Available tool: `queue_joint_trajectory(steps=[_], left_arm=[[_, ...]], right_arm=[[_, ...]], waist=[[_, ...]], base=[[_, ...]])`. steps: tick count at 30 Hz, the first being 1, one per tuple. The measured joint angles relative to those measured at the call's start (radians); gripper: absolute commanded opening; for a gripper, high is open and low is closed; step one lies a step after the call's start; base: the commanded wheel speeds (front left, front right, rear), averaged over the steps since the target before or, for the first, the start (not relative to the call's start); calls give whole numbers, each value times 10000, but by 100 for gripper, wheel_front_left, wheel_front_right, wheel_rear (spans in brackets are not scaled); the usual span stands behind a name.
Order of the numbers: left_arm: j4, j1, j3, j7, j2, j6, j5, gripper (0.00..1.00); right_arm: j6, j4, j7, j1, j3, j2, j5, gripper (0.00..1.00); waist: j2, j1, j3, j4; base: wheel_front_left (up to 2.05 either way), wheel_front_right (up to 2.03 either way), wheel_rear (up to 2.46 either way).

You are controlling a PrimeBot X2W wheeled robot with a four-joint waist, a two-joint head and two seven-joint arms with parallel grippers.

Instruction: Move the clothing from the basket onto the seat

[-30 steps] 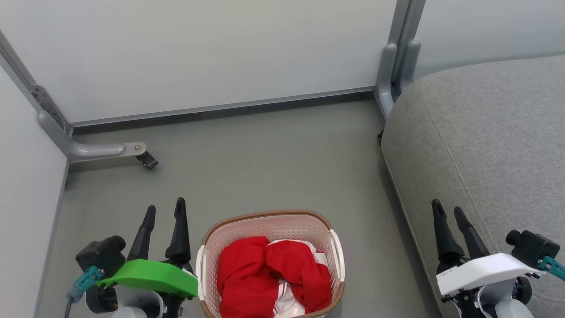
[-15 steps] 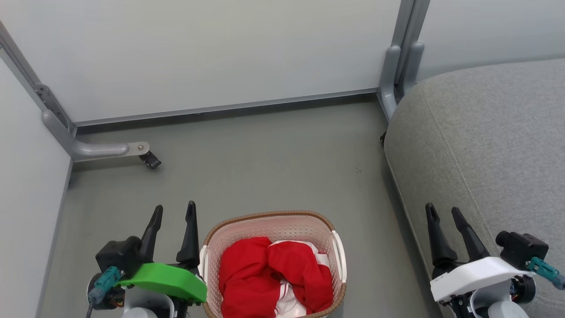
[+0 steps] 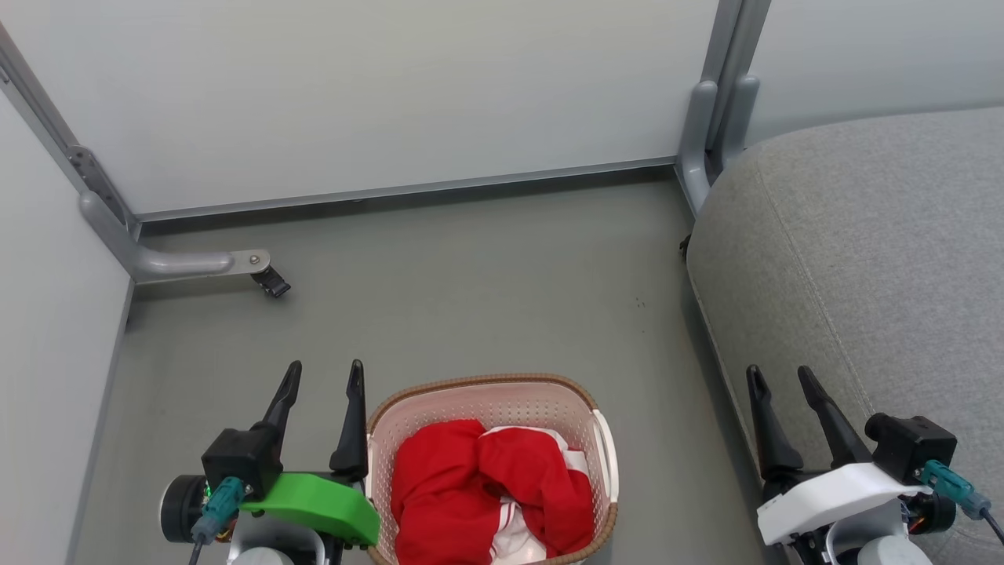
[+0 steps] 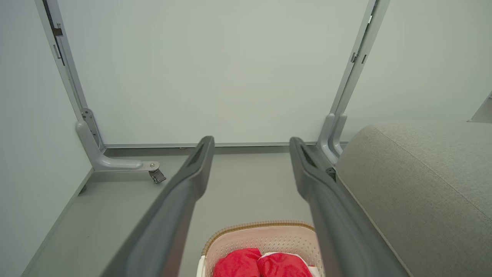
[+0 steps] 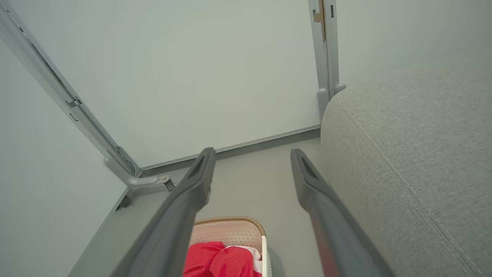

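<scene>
Red clothing (image 3: 478, 490) with white trim lies bunched inside the cream perforated basket (image 3: 486, 387), which stands on the floor at the bottom centre of the head view. My left gripper (image 3: 325, 369) hangs open just left of the basket, level with its far rim, nothing between its fingers. My right gripper (image 3: 780, 373) is open too, over the left edge of the grey seat (image 3: 886, 259). In the left wrist view the left gripper (image 4: 250, 141) points at the wall, with the basket (image 4: 265, 225) and clothing (image 4: 261, 265) below. The right wrist view has the right gripper (image 5: 251, 153), basket (image 5: 230, 223), clothing (image 5: 219, 261) and seat (image 5: 415, 154).
Pale partition walls (image 3: 392, 94) close off the back and left. A grey bracket with a small castor (image 3: 271, 281) juts onto the floor at the back left. A grey post (image 3: 710, 118) stands at the seat's far corner. Bare grey floor (image 3: 471, 282) lies beyond the basket.
My left gripper has shifted right, closer to the basket's left side. My right gripper has edged slightly left. The head camera has drifted a little. Both stay open.
</scene>
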Motion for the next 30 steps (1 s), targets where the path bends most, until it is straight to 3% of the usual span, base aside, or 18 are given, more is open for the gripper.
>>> queue_joint_trajectory(steps=[30], left_arm=[[8,-23,-403,-541,19,84,2127,100]], right_arm=[[2,25,-550,79,132,-21,-2274,100]], waist=[[0,0,132,182]], base=[[0,0,0]])
